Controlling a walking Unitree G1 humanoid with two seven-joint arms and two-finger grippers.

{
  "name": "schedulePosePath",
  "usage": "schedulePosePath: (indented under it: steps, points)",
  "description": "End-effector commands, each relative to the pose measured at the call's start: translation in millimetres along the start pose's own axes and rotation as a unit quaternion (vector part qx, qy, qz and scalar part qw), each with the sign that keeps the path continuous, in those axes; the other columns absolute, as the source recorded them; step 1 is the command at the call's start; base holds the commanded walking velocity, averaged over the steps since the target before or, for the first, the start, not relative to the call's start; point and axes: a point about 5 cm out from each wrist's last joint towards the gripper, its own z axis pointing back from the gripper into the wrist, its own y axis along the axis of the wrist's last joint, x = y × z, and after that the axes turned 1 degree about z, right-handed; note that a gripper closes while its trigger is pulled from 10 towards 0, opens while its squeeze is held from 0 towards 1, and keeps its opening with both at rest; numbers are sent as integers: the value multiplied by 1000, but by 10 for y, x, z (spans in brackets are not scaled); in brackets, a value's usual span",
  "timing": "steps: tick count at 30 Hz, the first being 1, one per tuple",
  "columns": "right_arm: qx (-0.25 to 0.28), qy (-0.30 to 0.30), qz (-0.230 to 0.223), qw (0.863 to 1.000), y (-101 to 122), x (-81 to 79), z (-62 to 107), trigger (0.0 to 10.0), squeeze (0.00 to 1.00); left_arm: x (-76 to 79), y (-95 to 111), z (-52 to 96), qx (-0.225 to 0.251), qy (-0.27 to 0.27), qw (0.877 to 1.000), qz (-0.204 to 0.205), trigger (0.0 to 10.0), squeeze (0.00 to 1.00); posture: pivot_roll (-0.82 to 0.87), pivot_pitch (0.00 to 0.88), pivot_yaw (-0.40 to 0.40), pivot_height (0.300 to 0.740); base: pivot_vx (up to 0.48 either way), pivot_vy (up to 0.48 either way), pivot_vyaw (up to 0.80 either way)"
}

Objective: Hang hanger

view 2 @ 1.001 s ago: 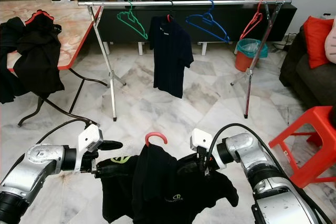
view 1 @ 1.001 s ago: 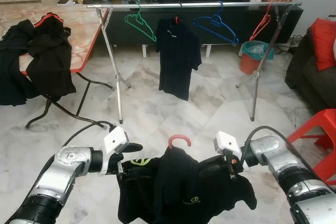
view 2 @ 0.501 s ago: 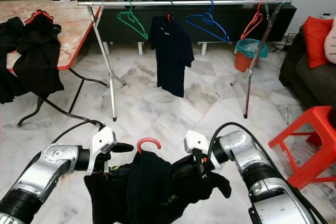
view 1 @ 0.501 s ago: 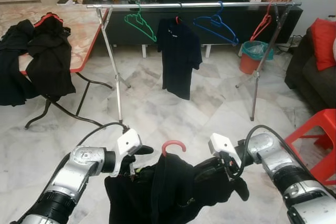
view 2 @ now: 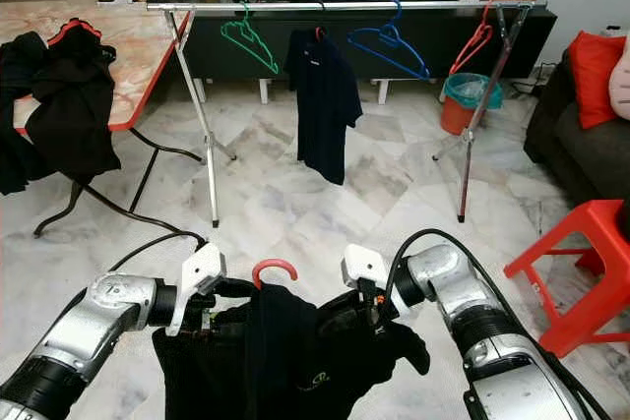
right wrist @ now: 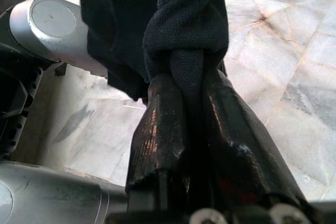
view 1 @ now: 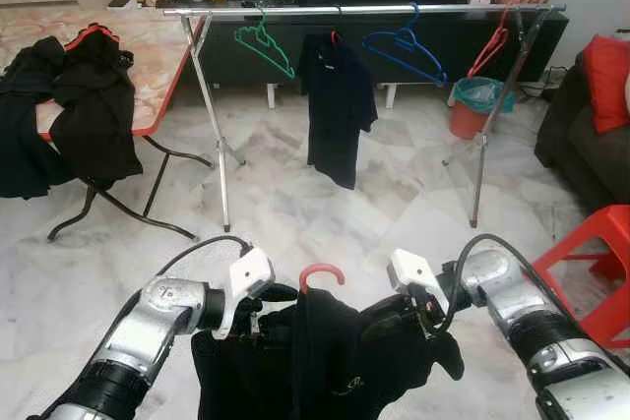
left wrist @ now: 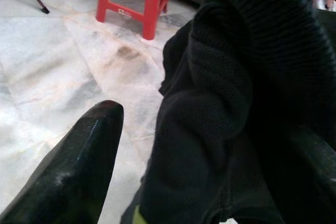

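Red plastic hanger hook (view 1: 322,273) pokes up from our crumpled black cloth shirt (view 2: 295,361), low between our arms; right gripper (right wrist: 189,124) pinches the shirt, left gripper's (view 1: 271,297) grip we cannot tell

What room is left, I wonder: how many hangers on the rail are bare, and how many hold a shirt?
Bare: 3, green hanger, blue hanger, red hanger
With shirt: 1
Total: 4
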Motion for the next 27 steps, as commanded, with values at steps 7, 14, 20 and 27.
schedulePosePath:
  steps: [7, 14, 20, 27]
  points:
    - [22, -10, 27, 999, 158, 55, 15, 0, 0, 39, 12, -37, 0, -15, 1000, 2, 0, 0, 13, 5, -27, 740, 0, 0, 0]
    - [23, -12, 27, 999, 158, 54, 12, 0, 0, 46, 7, -38, 0, -16, 1000, 5, 0, 0, 12, 5, -24, 740, 0, 0, 0]
    - [25, -14, 26, 999, 153, 51, 15, 0, 0, 72, -7, -56, 0, -25, 1000, 8, 0, 0, 12, 5, -24, 740, 0, 0, 0]
    - [27, -17, 25, 999, 149, 53, 29, 0, 0, 106, -20, -61, 0, -34, 999, 12, 0, 0, 8, 7, -23, 740, 0, 0, 0]
